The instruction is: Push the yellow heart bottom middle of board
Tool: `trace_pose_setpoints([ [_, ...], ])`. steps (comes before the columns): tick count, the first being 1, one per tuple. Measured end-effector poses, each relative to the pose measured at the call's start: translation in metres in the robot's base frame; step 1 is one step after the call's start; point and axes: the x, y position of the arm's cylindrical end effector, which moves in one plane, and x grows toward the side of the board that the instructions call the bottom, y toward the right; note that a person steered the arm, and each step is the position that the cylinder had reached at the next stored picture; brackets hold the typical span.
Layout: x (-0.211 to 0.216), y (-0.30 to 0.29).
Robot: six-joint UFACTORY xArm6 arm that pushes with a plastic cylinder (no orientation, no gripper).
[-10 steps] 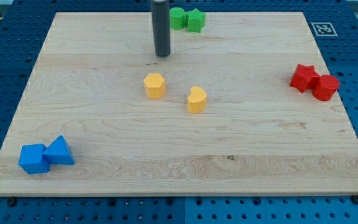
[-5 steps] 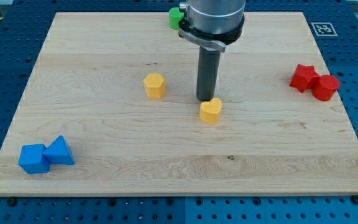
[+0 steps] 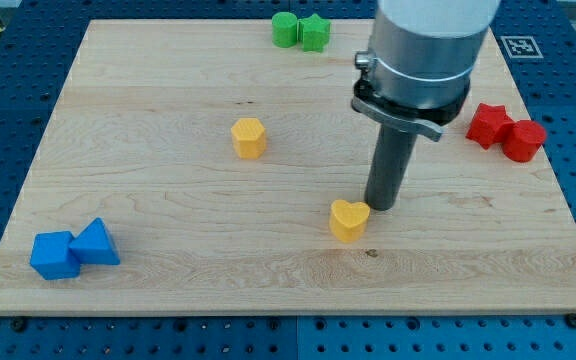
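My tip (image 3: 380, 207), on the upright rod, touches the yellow heart's (image 3: 347, 220) upper right.

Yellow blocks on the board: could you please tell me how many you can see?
2. The yellow heart lies low and centre, just left of my tip; the other yellow block sits up and left. None appear hidden.

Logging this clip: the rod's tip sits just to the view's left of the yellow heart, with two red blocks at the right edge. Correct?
Not quite. In the camera view my tip sits just to the view's right of the yellow heart, slightly above it. The two red blocks are at the right edge.
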Motion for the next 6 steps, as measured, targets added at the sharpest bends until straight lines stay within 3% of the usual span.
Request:
trace_pose_setpoints([
  [3,0.027,-0.072],
  [5,-0.008,-0.192],
  [6,-0.080,-0.245],
])
